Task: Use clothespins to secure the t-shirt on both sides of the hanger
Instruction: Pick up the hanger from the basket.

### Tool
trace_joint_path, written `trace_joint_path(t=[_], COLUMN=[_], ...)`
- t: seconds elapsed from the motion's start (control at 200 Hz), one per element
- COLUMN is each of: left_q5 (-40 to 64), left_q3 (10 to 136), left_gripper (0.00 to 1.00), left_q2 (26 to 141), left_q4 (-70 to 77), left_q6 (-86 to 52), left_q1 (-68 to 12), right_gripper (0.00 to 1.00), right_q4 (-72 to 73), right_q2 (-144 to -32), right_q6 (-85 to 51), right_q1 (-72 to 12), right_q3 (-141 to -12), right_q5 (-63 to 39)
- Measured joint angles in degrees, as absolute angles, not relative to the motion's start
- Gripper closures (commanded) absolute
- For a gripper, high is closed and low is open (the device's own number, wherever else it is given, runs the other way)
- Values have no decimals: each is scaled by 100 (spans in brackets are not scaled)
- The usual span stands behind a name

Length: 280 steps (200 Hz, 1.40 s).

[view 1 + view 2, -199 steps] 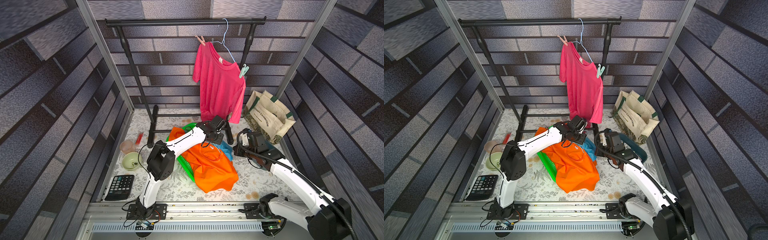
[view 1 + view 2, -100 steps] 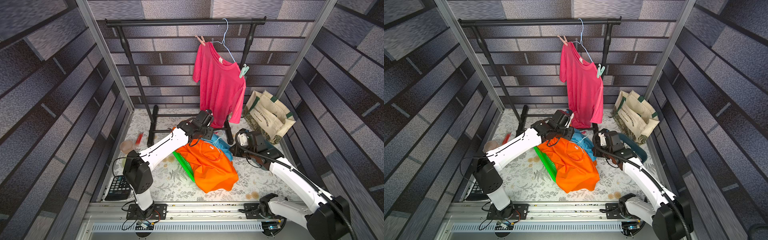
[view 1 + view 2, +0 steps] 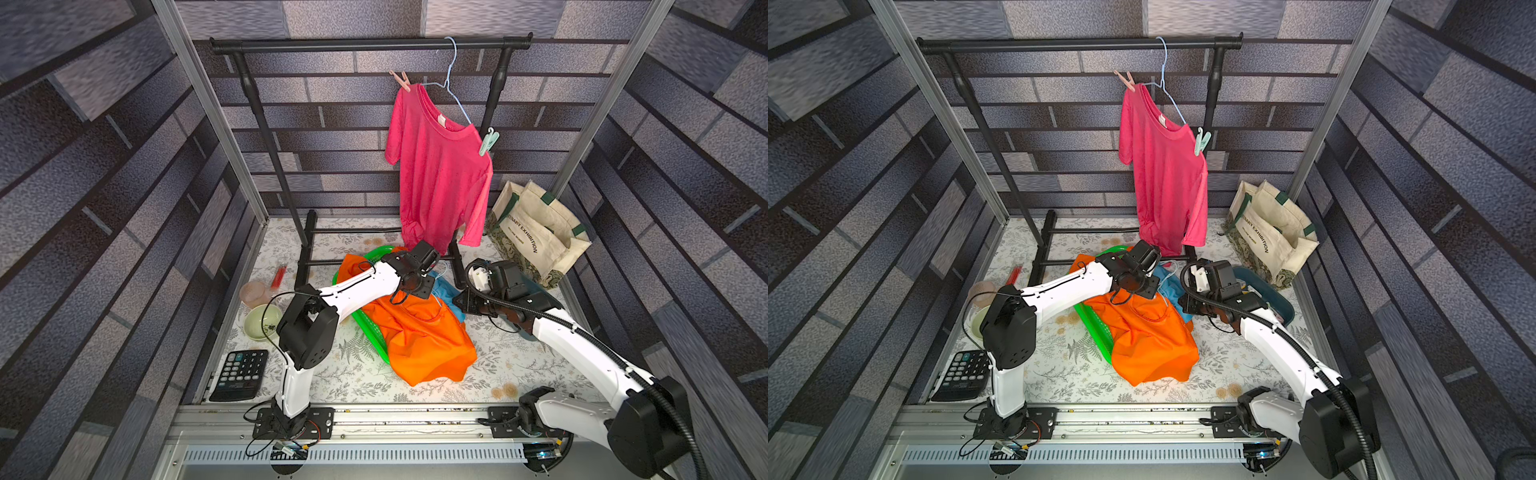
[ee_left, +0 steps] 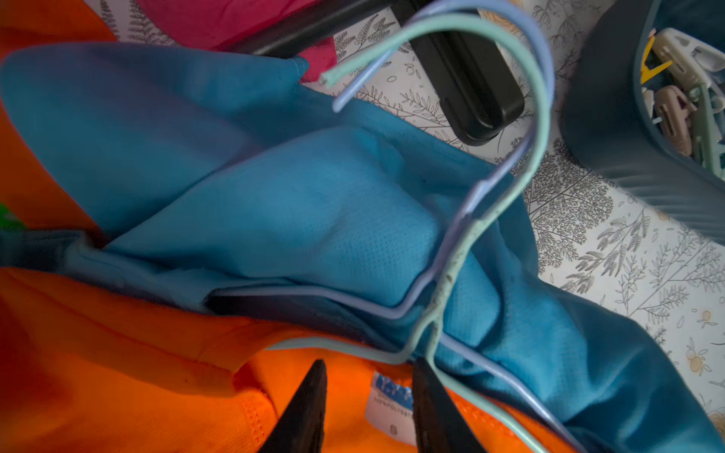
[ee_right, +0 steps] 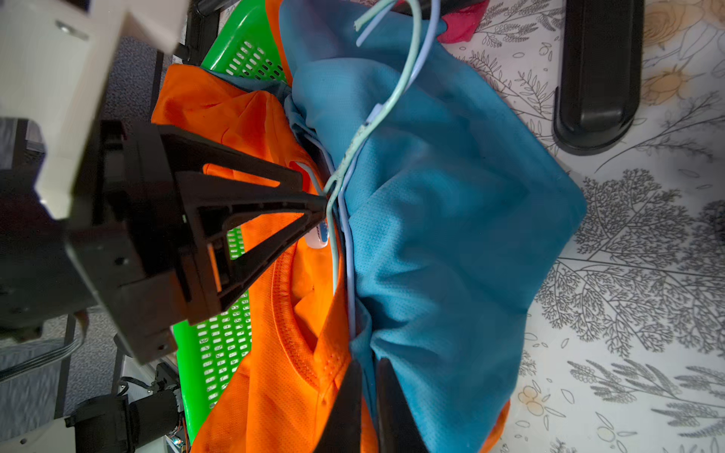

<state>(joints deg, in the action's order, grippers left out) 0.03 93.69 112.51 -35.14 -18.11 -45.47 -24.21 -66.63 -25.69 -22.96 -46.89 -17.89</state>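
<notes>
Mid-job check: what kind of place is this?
Probably a mock laundry corner in a robot test cell: a clothes rail holding a pegged pink t-shirt, a green laundry basket, printed brick panels.

The left claw [image 4: 368, 362] is no longer shut — its jaws stand parted over the collar of the orange shirt [image 4: 157, 353]. Its elbow [image 3: 307, 328], swung low toward the calculator [image 3: 241, 374] half a second ago, is folded up again. The right claw [image 5: 368, 364] sits slightly nearer the blue shirt [image 5: 451, 235].
</notes>
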Motion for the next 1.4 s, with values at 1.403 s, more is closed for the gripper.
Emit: trace_joint_path(t=[1.403], left_q5=[-130], left_q3=[11793], left_gripper=[95], left_q2=[12573], left_q4=[-4263], left_q6=[-1444], left_q1=[-4694], right_gripper=[90], right_q4=[-2368], right_q2=[-6759], right_q6=[-2506], right_q1=[-2279], right_q3=[-4687], right_q5=[-1767])
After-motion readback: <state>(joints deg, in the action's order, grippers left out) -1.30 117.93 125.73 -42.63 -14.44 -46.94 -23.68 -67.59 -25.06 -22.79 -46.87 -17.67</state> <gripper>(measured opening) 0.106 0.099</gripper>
